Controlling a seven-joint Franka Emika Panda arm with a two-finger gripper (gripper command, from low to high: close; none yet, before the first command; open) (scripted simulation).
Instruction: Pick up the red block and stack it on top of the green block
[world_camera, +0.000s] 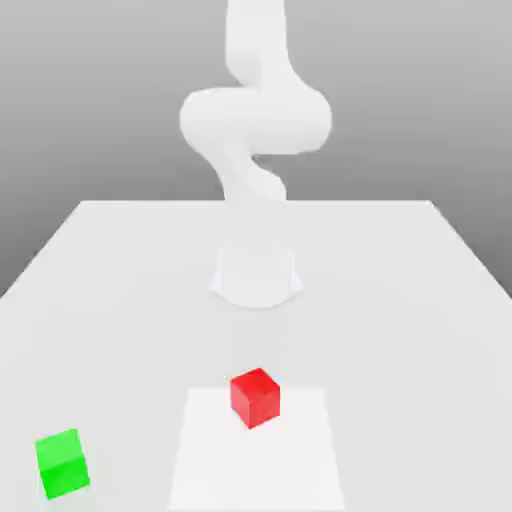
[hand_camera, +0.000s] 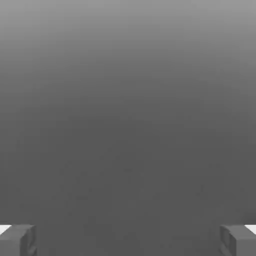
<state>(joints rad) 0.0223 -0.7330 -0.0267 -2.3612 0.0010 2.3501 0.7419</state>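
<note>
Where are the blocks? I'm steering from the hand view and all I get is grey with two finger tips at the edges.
Observer: In the exterior view, the red block sits on the white table, in front of the arm's base.
Operator: And the green one?
Observer: The green block is on the table too, toward the exterior view's left and nearer the camera than the red one.
Operator: Do they touch?
Observer: No, they sit well apart with bare table between them.
Operator: Am I holding anything?
Observer: No. Your gripper has its fingers spread wide with nothing between them, and both blocks rest on the table.
</note>
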